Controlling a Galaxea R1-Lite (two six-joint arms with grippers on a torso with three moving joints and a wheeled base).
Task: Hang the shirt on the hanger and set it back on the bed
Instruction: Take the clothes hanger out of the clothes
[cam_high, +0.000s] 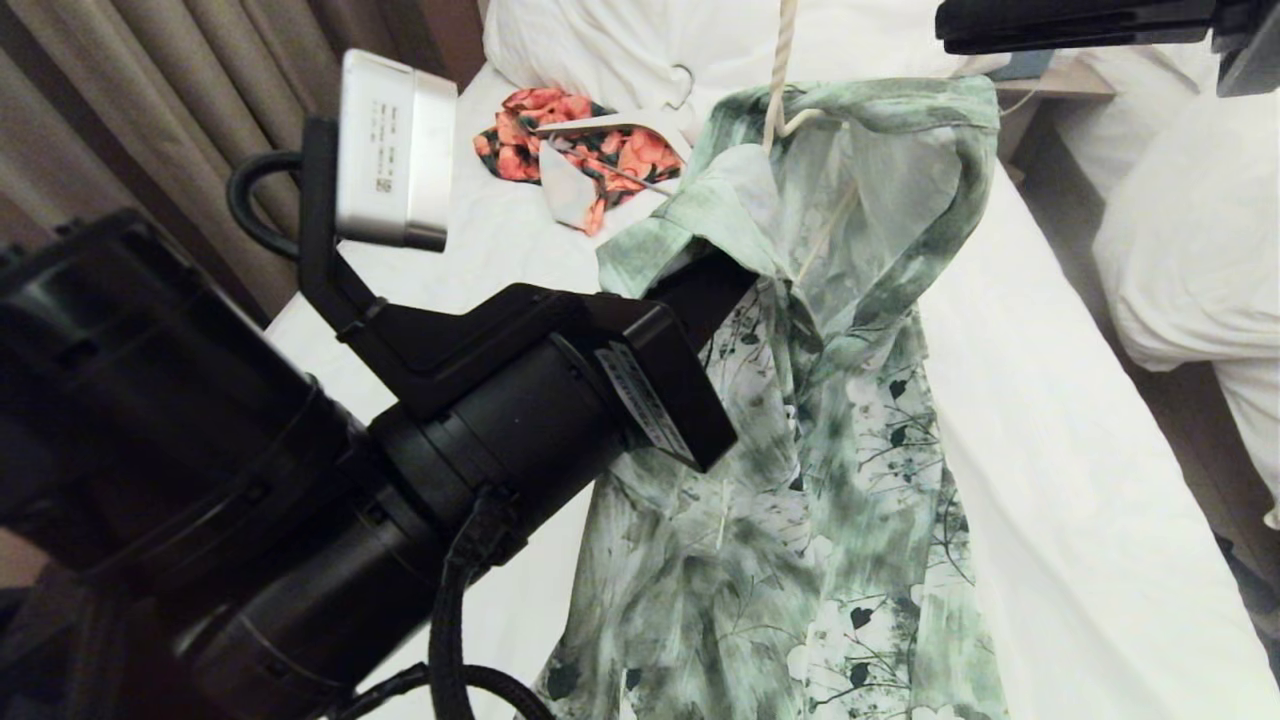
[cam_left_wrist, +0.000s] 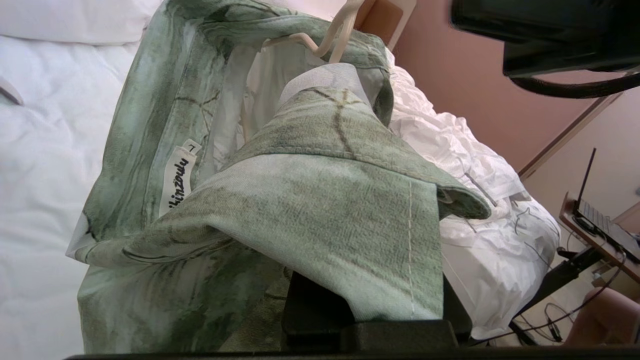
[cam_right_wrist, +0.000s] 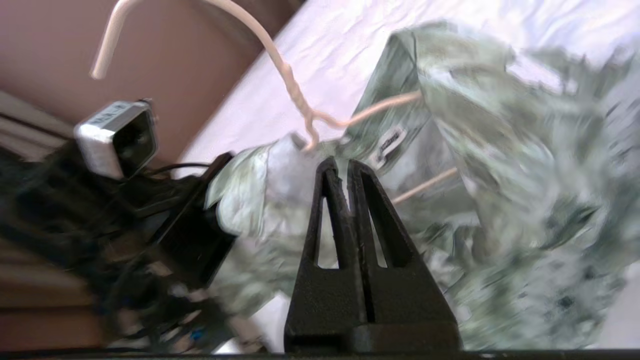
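Now shirt (cam_high: 830, 420) hangs on hanger (cam_high: 778, 80) over bed (cam_high: 1080, 480).

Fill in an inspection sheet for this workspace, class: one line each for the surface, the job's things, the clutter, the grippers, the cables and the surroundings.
Surface: bed with a white sheet.
Job's things: shirt held up over the bed, the hanger inside its collar, its hook above.
Clutter: orange-red garment with a white hanger on it, near the pillows.
Grippers: left gripper shut on the shirt at the collar; right gripper nearly shut beside the hanger's neck, a grip not visible.
Cables: black cable along the left arm; cables on the floor.
Surroundings: curtain, second bed, laptop.
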